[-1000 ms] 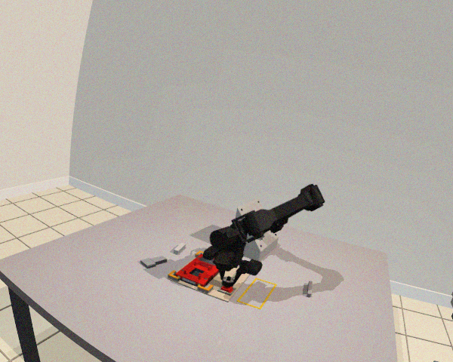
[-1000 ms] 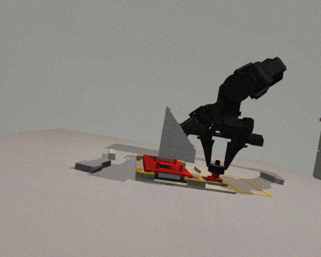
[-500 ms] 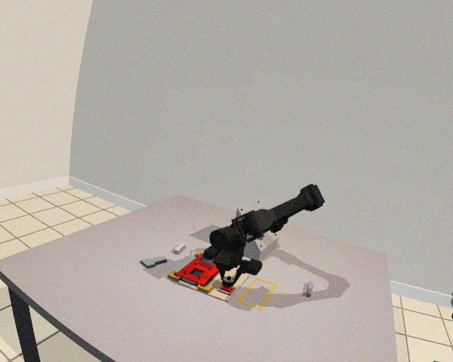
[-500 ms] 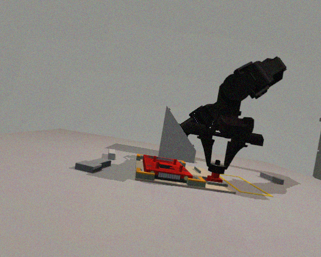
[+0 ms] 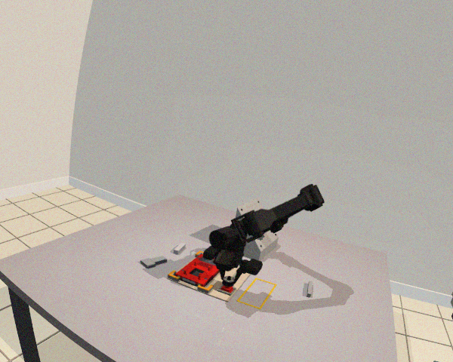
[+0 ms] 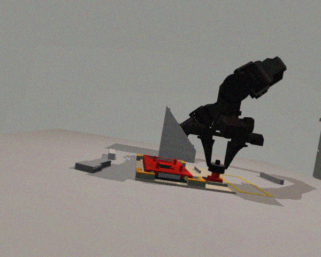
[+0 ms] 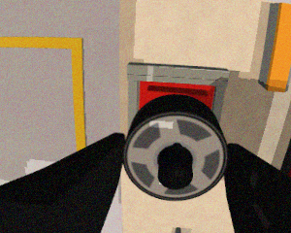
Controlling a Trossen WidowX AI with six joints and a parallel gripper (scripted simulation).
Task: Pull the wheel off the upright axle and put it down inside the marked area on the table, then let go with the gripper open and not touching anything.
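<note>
The wheel [image 5: 229, 279] [image 6: 216, 167] [image 7: 139, 172] has a black tyre and a grey spoked face. It is around the black upright axle [image 6: 218, 161] [image 7: 176, 170], whose tip stands out above it. The red axle base [image 5: 226, 289] [image 6: 214, 178] [image 7: 146, 99] is under the wheel. My gripper [image 5: 229, 277] [image 6: 216, 166] [image 7: 175, 149] points down and is shut on the wheel, one finger on each side of the tyre. The marked area, a yellow outline [image 5: 266, 281] [image 6: 255, 186] [image 7: 78, 97], lies beside the board and holds no object.
The pale board [image 5: 220, 296] [image 6: 221, 188] carries a red part [image 5: 191, 272] [image 6: 166, 166] between orange-topped corner blocks. A grey wedge [image 6: 173, 143] stands behind. Grey bars lie at the left [image 5: 153, 262] [image 6: 91, 166] and right [image 5: 308, 289] [image 6: 271, 178].
</note>
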